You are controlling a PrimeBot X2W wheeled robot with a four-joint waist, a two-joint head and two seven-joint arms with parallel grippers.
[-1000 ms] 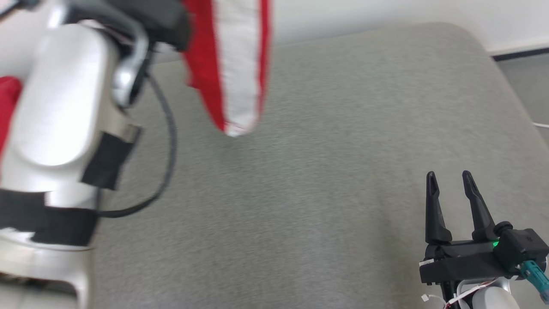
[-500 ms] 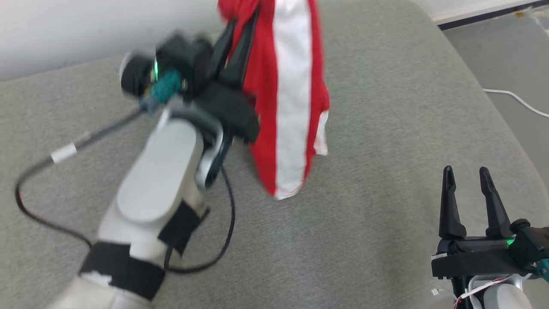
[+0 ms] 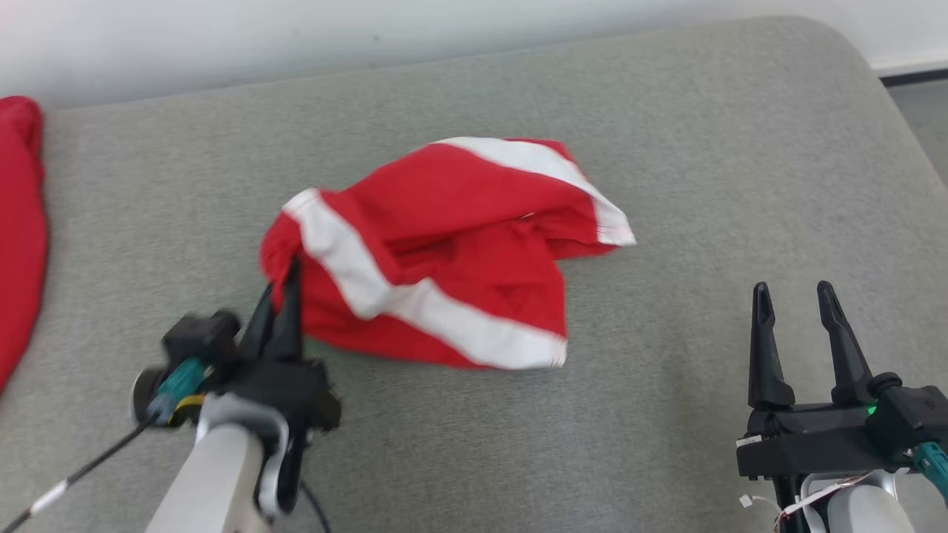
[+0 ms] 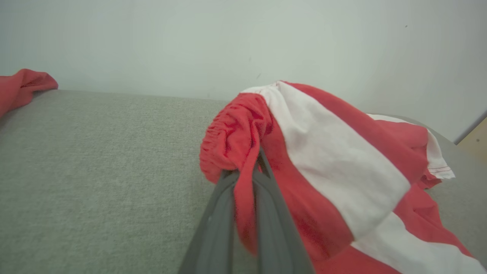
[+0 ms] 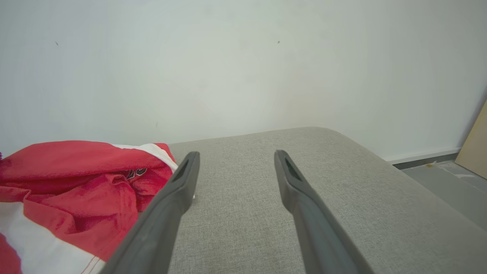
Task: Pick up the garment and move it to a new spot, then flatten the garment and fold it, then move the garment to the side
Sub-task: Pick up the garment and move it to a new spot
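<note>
Left claw pinches the garment at its left edge — right claw spread, well apart.

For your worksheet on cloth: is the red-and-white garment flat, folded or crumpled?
Crumpled: the garment lies bunched in uneven folds, its edge pinched in the left gripper.

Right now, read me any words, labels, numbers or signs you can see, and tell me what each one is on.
No text reads clearly.
Garment: a small dark print tucked in a fold, mostly hidden, unreadable.
Cable: a white tag, too small and blurred to show any writing.
</note>
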